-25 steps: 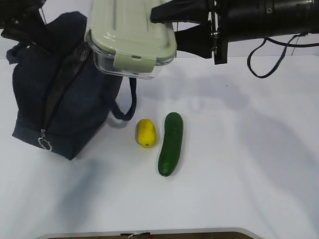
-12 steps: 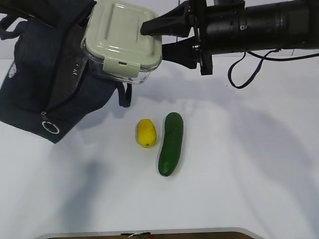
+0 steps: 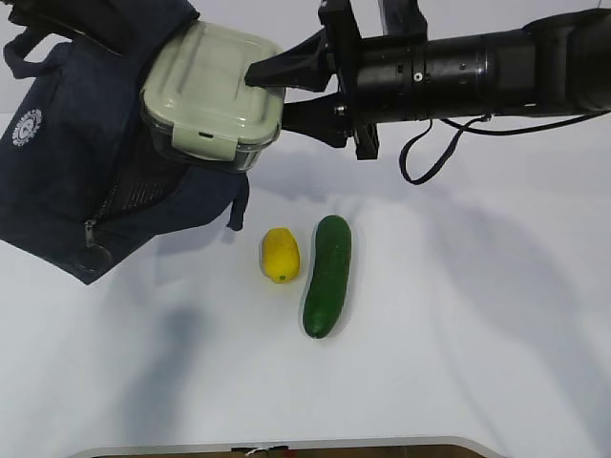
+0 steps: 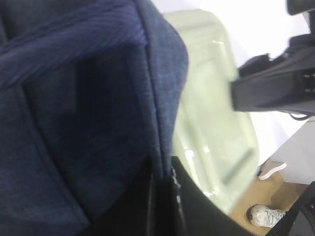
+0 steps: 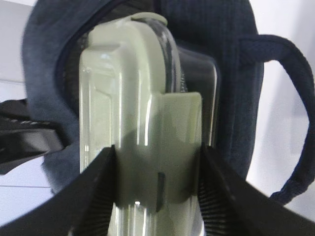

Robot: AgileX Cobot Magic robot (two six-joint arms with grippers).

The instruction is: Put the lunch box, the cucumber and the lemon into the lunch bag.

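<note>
The navy lunch bag [image 3: 86, 172] hangs tilted at the left, its open mouth facing right. My left gripper [image 4: 165, 196] is shut on the fabric edge of the lunch bag [image 4: 74, 123] at that mouth; it is hardly visible in the exterior view. My right gripper [image 3: 260, 88] is shut on the lunch box [image 3: 210, 95] across its sage-green lid and holds it in the air at the bag's mouth. In the right wrist view the gripper [image 5: 157, 189] clamps the lunch box [image 5: 133, 98], with the bag [image 5: 221, 49] around its far end. The lemon [image 3: 280, 255] and the cucumber [image 3: 327, 275] lie side by side on the table.
A loop handle [image 3: 239, 205] hangs under the bag, also seen in the right wrist view [image 5: 290, 123]. The white table [image 3: 477, 315] stretches to the right and front of the cucumber. A black cable [image 3: 430, 157] hangs from the right arm.
The bag has been lifted and tipped, so its mouth now faces right. My right gripper has carried the lunch box left and slightly down, to the bag's mouth. Lemon and cucumber have not moved.
</note>
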